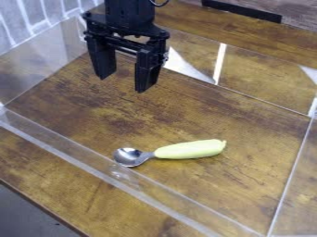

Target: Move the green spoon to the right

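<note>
Here the green spoon lies flat on the wooden table, near its front edge, silver bowl to the left and handle pointing right. The gripper hangs well behind it, fingers apart and holding nothing. Its arm is cut off at the top. Clear plastic walls ring the table; glare blurs their edges.

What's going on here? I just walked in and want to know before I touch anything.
A single robot arm hangs over a wooden table ringed by clear walls. Its gripper is open and empty, up in the air toward the back. The green spoon lies flat near the front wall, its silver bowl pointing left and its handle pointing right. Nothing is touching it, so moving it right has not started.
</note>
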You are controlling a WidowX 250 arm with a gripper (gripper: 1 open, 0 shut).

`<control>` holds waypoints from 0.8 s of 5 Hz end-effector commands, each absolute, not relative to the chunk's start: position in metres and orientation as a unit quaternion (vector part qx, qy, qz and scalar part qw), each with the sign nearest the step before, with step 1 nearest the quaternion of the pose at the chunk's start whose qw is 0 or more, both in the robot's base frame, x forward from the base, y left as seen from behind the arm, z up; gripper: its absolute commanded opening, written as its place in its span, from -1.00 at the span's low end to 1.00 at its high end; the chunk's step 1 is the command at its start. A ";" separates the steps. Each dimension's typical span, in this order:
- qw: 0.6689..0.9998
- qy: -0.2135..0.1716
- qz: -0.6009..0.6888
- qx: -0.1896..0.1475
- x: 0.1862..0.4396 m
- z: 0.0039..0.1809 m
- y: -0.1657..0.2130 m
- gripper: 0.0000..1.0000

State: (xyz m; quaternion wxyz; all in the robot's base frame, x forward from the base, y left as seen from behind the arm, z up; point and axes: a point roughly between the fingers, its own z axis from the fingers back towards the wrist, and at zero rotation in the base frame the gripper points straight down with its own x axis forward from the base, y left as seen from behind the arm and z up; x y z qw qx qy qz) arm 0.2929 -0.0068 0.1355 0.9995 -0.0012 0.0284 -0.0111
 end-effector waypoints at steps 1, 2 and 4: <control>1.000 0.028 -0.001 -0.002 0.294 0.137 -0.010 1.00; 1.000 0.027 0.004 -0.006 0.305 0.145 -0.005 1.00; 1.000 0.019 0.020 -0.008 0.311 0.151 0.010 1.00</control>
